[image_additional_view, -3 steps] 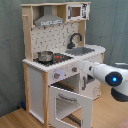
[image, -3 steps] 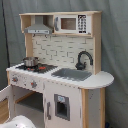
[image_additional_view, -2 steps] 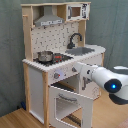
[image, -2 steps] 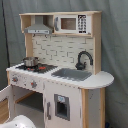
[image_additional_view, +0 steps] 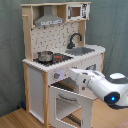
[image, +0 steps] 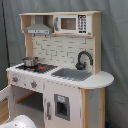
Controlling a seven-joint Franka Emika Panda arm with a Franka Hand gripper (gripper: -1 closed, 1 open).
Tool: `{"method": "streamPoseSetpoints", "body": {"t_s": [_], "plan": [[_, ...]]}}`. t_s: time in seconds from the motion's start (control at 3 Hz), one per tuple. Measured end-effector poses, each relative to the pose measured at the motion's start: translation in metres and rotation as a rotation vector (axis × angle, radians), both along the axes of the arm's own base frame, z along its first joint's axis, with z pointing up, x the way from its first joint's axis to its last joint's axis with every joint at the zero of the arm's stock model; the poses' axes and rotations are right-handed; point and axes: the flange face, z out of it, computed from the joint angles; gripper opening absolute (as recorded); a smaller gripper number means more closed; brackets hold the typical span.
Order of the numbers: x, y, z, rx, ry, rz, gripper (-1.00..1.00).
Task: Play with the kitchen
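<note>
Kitchen (image_additional_view: 55,55): standing centre frame in both exterior views, oven door (image_additional_view: 70,102) hanging open.
Arm (image_additional_view: 97,85): reaching from lower right toward the knobs, probably to turn one.
Gripper: cannot tell if open or closed, or if holding anything.

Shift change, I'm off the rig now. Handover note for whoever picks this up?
Gripper: at the tip of the arm in the second exterior view; fingers visible but blurry.
Arm reaches toward the kitchen's front, near the knobs above the oven.
Oven door hangs open. Pot sits on the stovetop; sink and faucet look untouched.
Done: oven opened, apparently.
Left: open-ended play; probably knobs next, then close the door.
</note>
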Motion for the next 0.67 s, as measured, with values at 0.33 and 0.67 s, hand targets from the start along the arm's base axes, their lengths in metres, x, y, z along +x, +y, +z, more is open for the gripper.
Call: {"method": "streamPoseSetpoints", "body": {"t_s": [0.33, 0.67], "plan": [[-0.003, 0.016, -0.021, -0.045, -0.036, 0.098, 1.00], [-0.010, 0.027, -0.035, -0.087, -0.065, 0.180, 1.00]]}}
